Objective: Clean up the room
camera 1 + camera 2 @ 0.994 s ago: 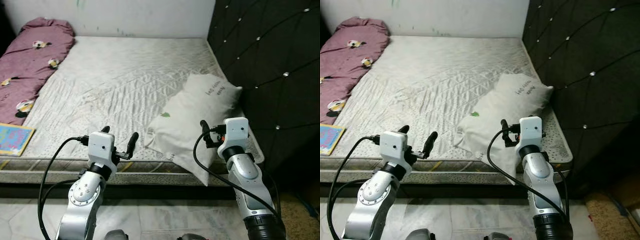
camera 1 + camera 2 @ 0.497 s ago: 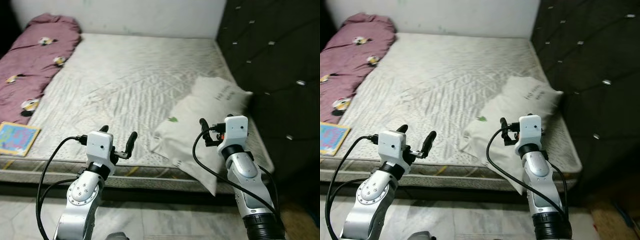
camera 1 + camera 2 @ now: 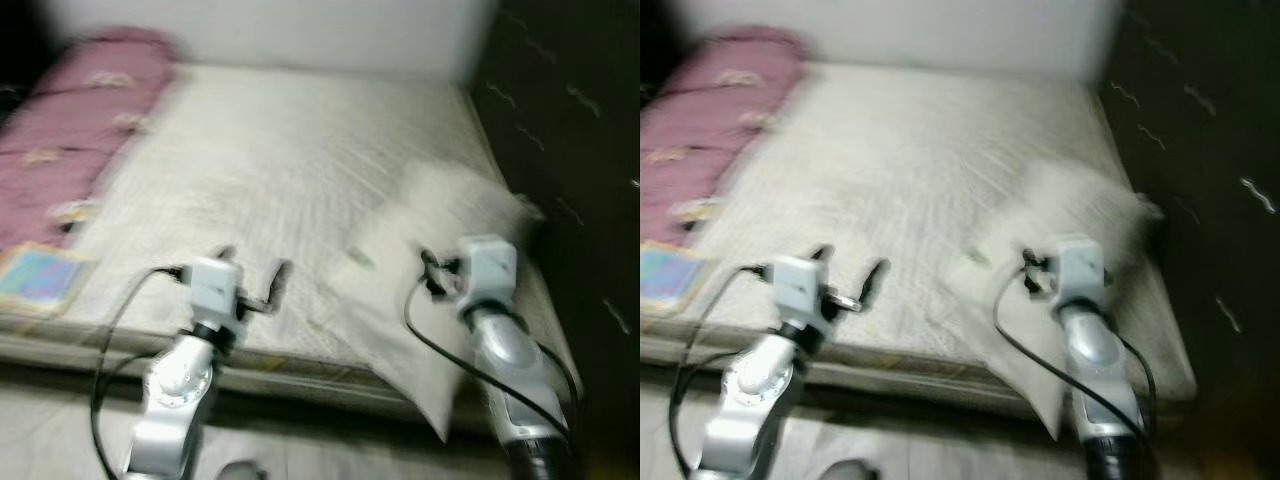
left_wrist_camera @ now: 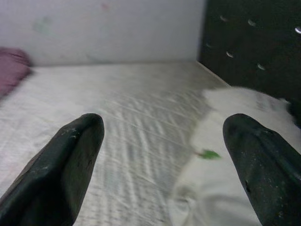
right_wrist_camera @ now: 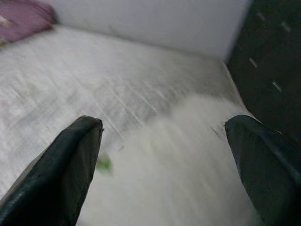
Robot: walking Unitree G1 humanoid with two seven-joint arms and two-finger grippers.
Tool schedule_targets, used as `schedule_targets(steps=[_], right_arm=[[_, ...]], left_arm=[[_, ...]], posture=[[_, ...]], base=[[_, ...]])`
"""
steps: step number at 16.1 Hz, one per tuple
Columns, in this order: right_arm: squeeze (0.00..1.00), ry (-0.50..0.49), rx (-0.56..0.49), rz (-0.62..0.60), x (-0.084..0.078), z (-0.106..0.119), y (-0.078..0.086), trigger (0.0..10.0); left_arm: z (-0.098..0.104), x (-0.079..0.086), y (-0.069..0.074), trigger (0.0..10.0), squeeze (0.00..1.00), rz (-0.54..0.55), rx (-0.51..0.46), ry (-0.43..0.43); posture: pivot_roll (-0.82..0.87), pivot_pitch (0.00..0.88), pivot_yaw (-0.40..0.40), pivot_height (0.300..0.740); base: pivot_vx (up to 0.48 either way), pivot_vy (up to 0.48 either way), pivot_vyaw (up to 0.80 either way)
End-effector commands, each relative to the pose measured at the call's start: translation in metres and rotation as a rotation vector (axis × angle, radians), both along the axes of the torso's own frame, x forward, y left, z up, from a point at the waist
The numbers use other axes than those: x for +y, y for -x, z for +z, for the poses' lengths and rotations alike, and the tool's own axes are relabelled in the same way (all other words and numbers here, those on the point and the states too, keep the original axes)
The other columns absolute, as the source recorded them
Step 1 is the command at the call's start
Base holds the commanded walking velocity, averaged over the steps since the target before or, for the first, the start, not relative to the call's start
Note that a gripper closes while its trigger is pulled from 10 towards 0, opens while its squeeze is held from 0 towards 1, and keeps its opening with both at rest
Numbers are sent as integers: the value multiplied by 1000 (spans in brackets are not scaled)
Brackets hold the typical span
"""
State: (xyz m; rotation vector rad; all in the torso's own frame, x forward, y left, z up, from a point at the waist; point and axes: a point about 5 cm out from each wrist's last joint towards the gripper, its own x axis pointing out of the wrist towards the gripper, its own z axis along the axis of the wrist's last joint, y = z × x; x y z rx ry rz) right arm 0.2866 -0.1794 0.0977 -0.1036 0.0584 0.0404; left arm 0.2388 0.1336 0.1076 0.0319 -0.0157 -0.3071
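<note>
Head views motion-blurred throughout. Pillow (image 3: 440,250) near bed's right edge smeared; print unreadable, right side partly hidden behind right arm. Purple blanket (image 3: 70,130) along bed's left edge cut by frame; pattern indistinct. Colourful flat item (image 3: 40,280) at bed's front-left corner, identity unclear. Right end effector (image 3: 432,272) finger spread indistinct in head views.

Bed (image 3: 300,150): white pillow (image 3: 440,250), maroon blanket (image 3: 80,110), colourful book (image 3: 40,280).

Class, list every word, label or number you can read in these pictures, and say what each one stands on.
None can be read.
White pillow: any print is blurred away; a small green mark shows, with no letters legible.
Colourful flat item at the mattress edge: too blurred to read.
</note>
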Motion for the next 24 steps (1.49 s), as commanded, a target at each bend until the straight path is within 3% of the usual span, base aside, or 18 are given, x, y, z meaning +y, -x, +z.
schedule_targets(steps=[1, 7, 12, 19, 24], right_arm=[[0, -8, -27, 37, 14, 5, -2, 10000], [0, -14, -25, 35, 14, 4, -1, 10000], [0, -32, -18, 21, 14, 0, 2, 10000], [0, -30, -9, 22, 13, -2, 2, 10000], [0, -21, -7, 25, 13, -3, 2, 10000]], left_arm=[[-4, 8, 0, 10000, 0, 20, 19, -4], [-6, 9, 1, 10000, 0, 38, 30, -11], [-8, 17, -3, 10000, 0, 139, 39, -54], [-9, 14, -3, 10000, 0, 123, 38, -59], [-10, 13, -3, 10000, 0, 111, 42, -50]], posture=[[-5, 0, -19, 740], [-7, 0, -14, 740], [1, 0, -8, 740], [4, 0, -17, 740], [5, 0, -24, 740]], base=[[420, 0, 0], [338, 0, 0], [0, 0, 0], [0, 0, 0], [0, -298, 0]])
